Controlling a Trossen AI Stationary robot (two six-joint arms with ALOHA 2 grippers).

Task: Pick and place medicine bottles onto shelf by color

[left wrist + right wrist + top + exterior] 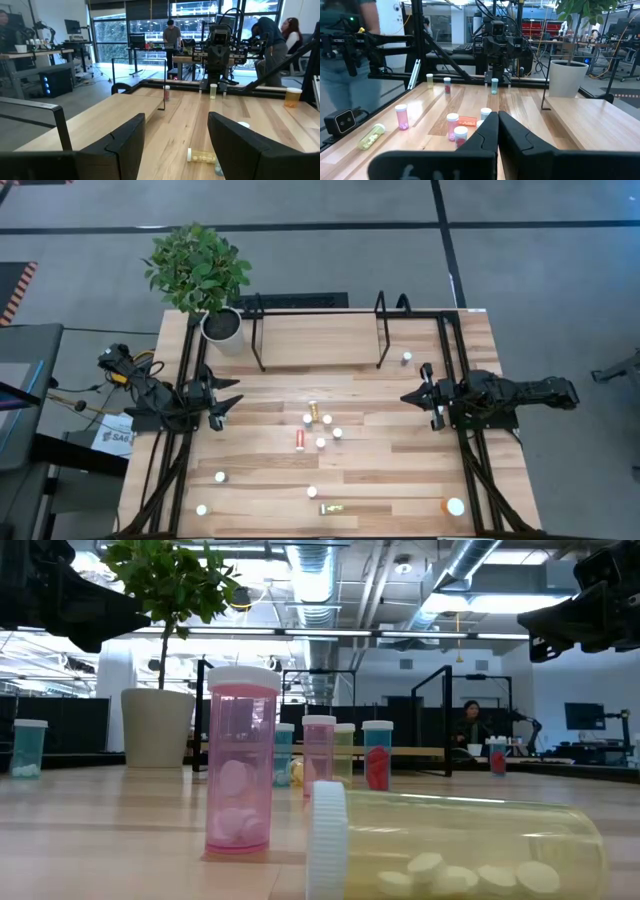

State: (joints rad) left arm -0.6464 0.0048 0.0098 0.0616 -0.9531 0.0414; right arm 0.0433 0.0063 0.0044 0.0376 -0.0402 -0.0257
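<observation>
High view. Shelf (pixel 320 340): light board in a black frame at the far side of the surface (pixel 400 470), nothing on it. Medicine bottles: a loose group near the middle (pixel 320 442), among them a red one lying down (pixel 300 440) and a yellow-orange one (pixel 313 411); singles along the near edge, a yellow one on its side (pixel 331 508), a larger orange one at the near right corner (pixel 453 506), and one white-capped bottle beside the shelf's right end (pixel 407 358). Judgement: sorting not begun; every bottle is left to place. Left claw (pixel 228 406) hangs released and empty at the left edge; right claw (pixel 408 397) clenched on nothing at the right edge. Potted plant (pixel 200 275) at the far left corner.

Low view. Pink bottle (pixel 241 760) upright, pills inside; yellow bottle (pixel 455 845) lying nearest. No labels on either.

Left wrist view. Own fingers (pixel 125 142) spread apart over bare planks; shelf board beside them.

Right wrist view. Fingers (pixel 485 132) pressed together, the group of bottles beyond.

Writing: none legible on any bottle; a white sheet with print under the left arm in the high view cannot be read.
</observation>
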